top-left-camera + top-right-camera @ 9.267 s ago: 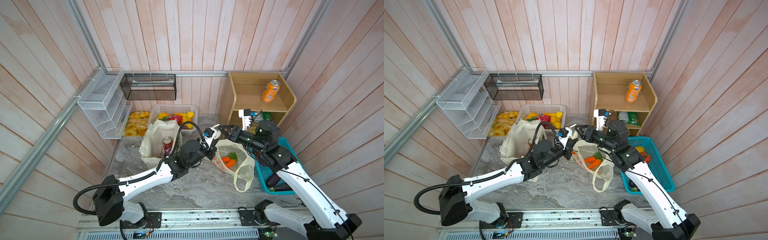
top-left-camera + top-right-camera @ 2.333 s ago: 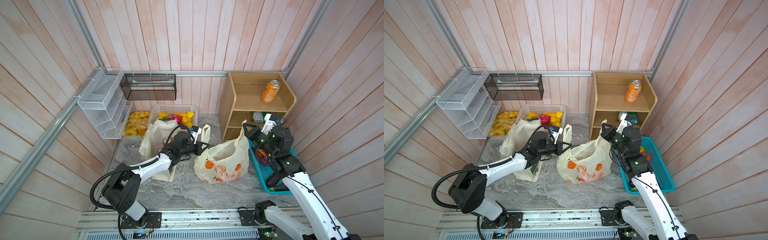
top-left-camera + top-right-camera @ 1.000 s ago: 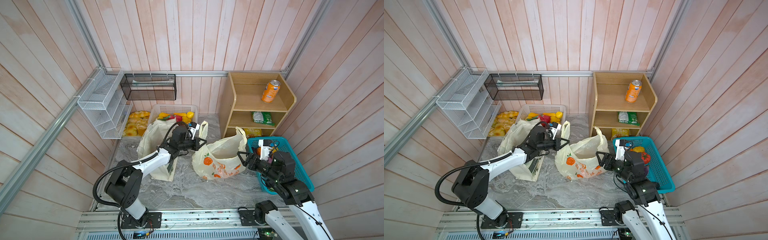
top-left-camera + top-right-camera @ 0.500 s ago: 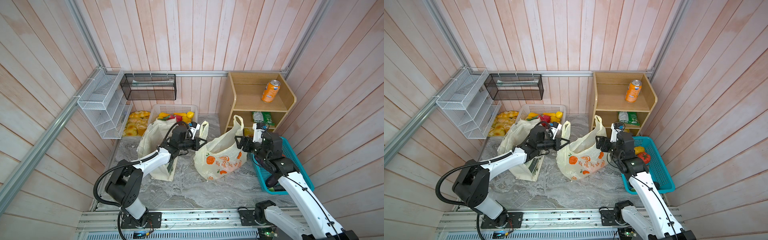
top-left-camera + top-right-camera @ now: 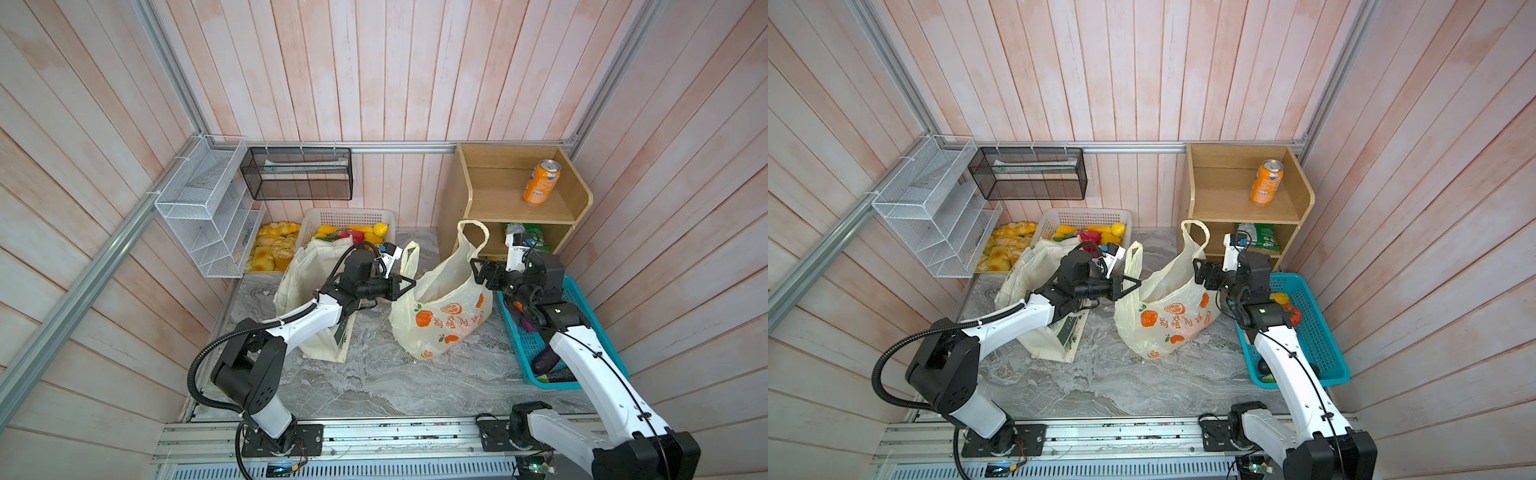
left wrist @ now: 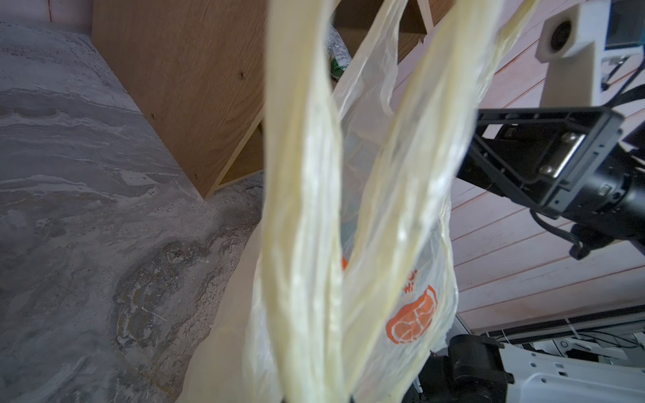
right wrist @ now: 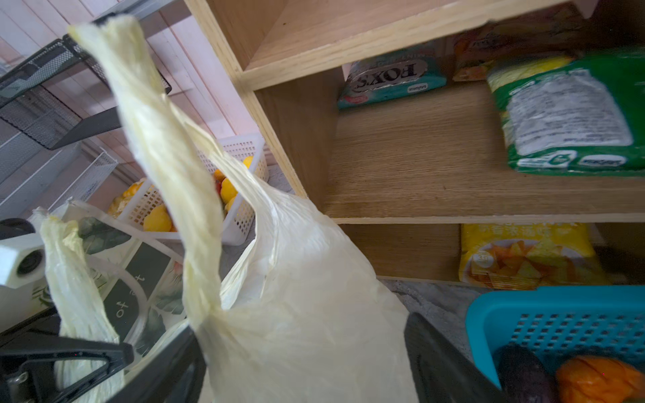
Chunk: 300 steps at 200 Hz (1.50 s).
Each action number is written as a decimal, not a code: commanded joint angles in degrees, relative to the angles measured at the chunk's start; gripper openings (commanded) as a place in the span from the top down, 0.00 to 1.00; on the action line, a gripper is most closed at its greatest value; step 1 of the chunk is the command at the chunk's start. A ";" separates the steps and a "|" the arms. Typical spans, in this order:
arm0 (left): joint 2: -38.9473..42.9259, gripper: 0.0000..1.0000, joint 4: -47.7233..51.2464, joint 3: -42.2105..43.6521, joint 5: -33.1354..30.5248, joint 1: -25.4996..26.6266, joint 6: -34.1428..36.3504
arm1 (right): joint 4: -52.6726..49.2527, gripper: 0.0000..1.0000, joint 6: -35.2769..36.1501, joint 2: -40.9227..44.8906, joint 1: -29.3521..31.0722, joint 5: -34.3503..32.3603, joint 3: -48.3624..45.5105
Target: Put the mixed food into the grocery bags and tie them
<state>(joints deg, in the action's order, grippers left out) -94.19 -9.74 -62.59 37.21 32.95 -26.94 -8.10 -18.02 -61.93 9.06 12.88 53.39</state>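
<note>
In both top views the bag (image 5: 444, 320) (image 5: 1167, 320) stood on the tabletop (image 5: 374, 378) between the two arms, just in front of the shelf (image 5: 515, 208) and just beside the blue basket (image 5: 521, 349). The left gripper (image 5: 406, 284) reached in from the tote side with its jaws pressed together on the held loop (image 5: 410, 246), pinching it low down, where its two strands met. In the left wrist view the held loop (image 6: 300, 209) ran down to the lower edge of the frame, and the fingers themselves were out of view. The right gripper (image 5: 478, 272) sat at the opposite rim of the bag with its jaws spread wide. In the right wrist view its two fingers (image 7: 436, 359) stood on either side of the bag (image 7: 296, 314), and I could not tell whether they touched the film. The free loop (image 7: 157, 146) stood upright above that rim, twisted into a thick strand. The tote (image 5: 303, 266) sat behind the left arm, near the white basket (image 5: 349, 214) and well apart from the right gripper. The insides of the bag and the tote were hidden from me, so I could not place the food. An orange can (image 5: 540, 183) stood on the upper level of the shelf, and a green packet (image 7: 565, 115) lay on the level below.
</note>
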 commanded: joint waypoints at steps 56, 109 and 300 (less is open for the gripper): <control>-0.82 1.00 -0.28 -1.78 3.10 -0.38 0.54 | 10.78 0.12 -5.53 -6.79 -0.18 3.59 0.47; -1.04 1.00 -1.17 -1.76 3.92 -0.30 -0.35 | 12.91 0.16 -6.79 -10.54 0.78 3.29 1.22; -0.86 1.00 5.13 -7.79 3.44 0.16 -1.13 | -6.33 0.87 -21.48 18.06 21.99 -13.33 -11.77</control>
<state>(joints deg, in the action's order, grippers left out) -94.30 -8.05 -67.57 40.42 33.06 -30.20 -7.79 -33.91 -46.65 25.32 7.86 43.88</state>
